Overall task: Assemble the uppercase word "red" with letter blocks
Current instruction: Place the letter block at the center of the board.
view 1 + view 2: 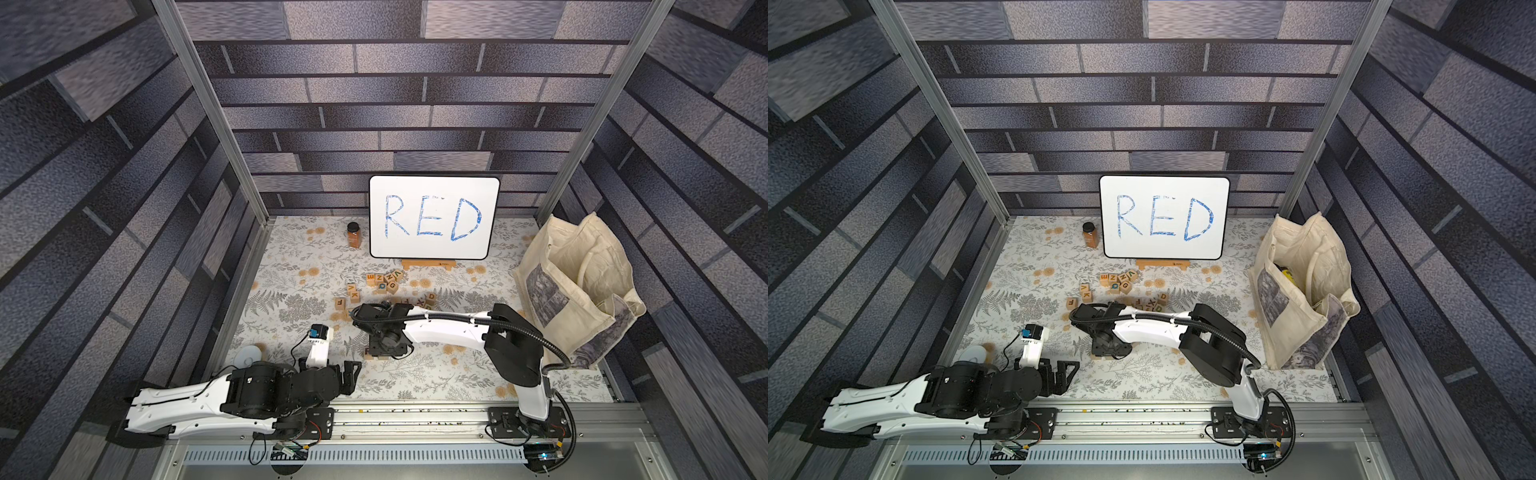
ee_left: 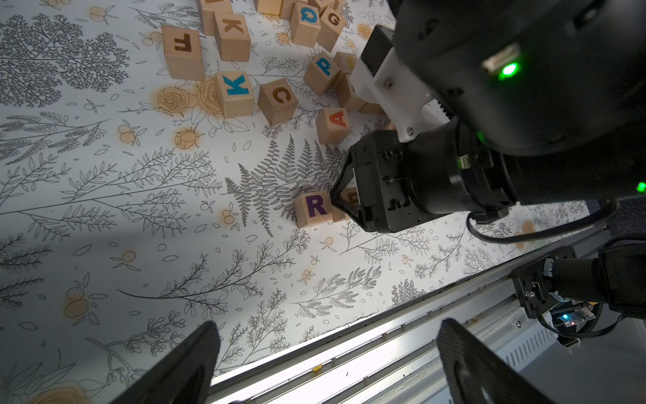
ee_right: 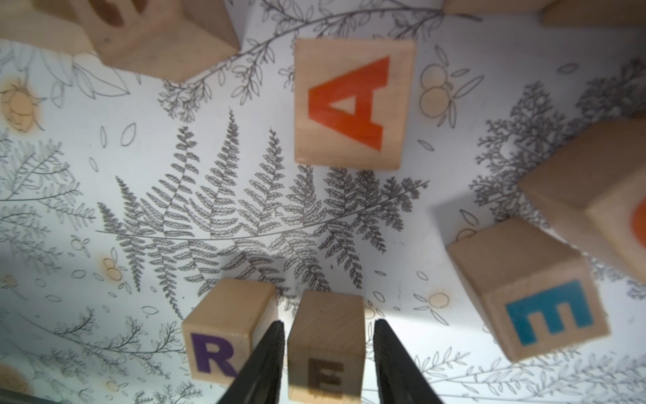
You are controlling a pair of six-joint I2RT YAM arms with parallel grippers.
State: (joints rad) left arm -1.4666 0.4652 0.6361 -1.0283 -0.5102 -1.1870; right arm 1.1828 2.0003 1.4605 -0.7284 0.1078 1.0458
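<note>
Two letter blocks stand side by side on the floral mat near the front. The purple R block is one, and the block with a dark orange-brown E is right beside it. My right gripper points down over the E block. Its jaws straddle the block with a small gap on each side, so it stands open and grips nothing. One finger sits in the slot between R and E. My left gripper is wide open and empty, raised over the mat's front edge.
An orange A block lies close behind the pair, and a teal E block lies to the right of the pair. A heap of loose blocks lies farther back. The RED whiteboard, a spice jar, a tote bag and the front rail border the mat.
</note>
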